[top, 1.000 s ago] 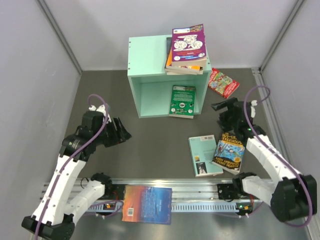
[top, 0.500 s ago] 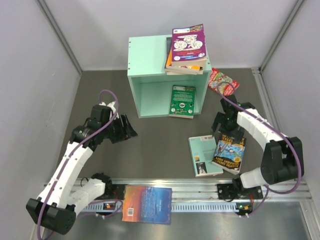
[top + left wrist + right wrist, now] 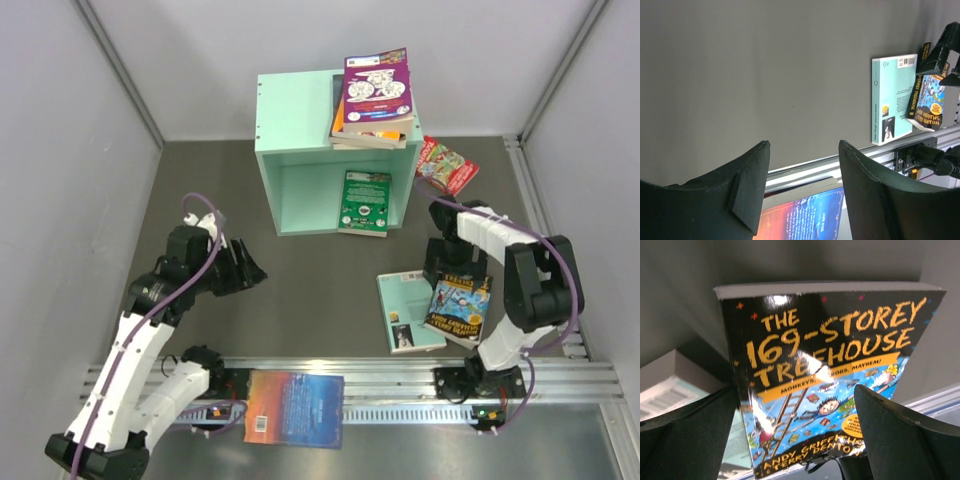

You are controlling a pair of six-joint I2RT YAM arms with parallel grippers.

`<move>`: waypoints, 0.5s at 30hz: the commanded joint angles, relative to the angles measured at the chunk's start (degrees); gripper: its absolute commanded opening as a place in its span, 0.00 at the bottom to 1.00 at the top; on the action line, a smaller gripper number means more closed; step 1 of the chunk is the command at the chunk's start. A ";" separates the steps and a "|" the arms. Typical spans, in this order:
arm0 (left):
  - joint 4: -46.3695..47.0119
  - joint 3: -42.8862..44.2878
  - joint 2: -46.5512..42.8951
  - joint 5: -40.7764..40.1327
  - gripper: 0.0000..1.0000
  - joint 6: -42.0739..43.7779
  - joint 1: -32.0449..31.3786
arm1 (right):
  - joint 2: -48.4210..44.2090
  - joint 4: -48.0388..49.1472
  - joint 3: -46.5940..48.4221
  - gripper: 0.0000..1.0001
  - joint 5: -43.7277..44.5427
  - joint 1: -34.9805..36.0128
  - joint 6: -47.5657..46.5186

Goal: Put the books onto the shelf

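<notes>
Robot lab test cell, not home or office, you can spot that quick. Plain grey panel walls [image 3: 60,200] boxing in three sides, bare metal corner posts [image 3: 120,75]. Dark matte table [image 3: 310,275]. Slotted aluminium rail [image 3: 400,385] along near edge, your left arm [image 3: 135,345] and right arm [image 3: 490,232] bolted onto it, purple cables [image 3: 199,198] looping off both. Mint shelf [image 3: 290,110] and loose paperbacks [image 3: 408,312] are only everyday stuff in there, sitting inside bare industrial enclosure.

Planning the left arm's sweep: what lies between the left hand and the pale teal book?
Only bare dark tabletop, seen in the top external view, separates the left hand from the pale teal book; the left wrist view agrees.
</notes>
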 commanded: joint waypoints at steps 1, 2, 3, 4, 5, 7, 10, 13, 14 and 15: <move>-1.43 -0.37 -0.86 -1.88 0.63 0.14 -0.23 | 3.40 2.78 1.84 1.00 2.36 1.40 -0.75; -1.61 -0.28 -0.77 -2.31 0.62 0.23 -0.23 | 5.24 2.78 2.02 1.00 3.41 1.92 -1.01; -1.61 -0.11 -0.68 -2.49 0.63 0.32 -0.23 | 6.04 2.69 2.02 1.00 3.86 2.36 -1.28; -1.70 0.07 -0.59 -2.76 0.63 0.49 -0.23 | 6.66 2.69 1.93 0.99 4.47 2.71 -1.71; -1.70 0.16 -0.33 -3.02 0.63 0.58 -0.23 | 7.79 2.69 1.76 1.00 5.52 3.50 -1.72; -1.70 0.42 -0.24 -3.55 0.63 0.58 -0.23 | 8.33 3.21 0.62 0.94 5.88 4.03 -2.07; -1.00 -0.02 0.54 -3.72 0.63 0.50 -0.23 | 8.77 4.45 -1.06 0.21 5.88 4.21 -1.98; -0.03 -0.28 1.60 -3.02 0.63 0.58 -0.23 | 8.77 4.36 -1.23 0.00 7.02 4.21 -1.98; 0.23 -0.28 1.95 -3.02 0.63 0.58 -0.23 | 8.42 4.10 -1.23 0.00 7.37 4.13 -2.07; 0.67 -0.19 2.30 -2.76 0.63 0.76 -0.23 | 8.16 4.10 -1.06 0.00 7.64 4.21 -2.16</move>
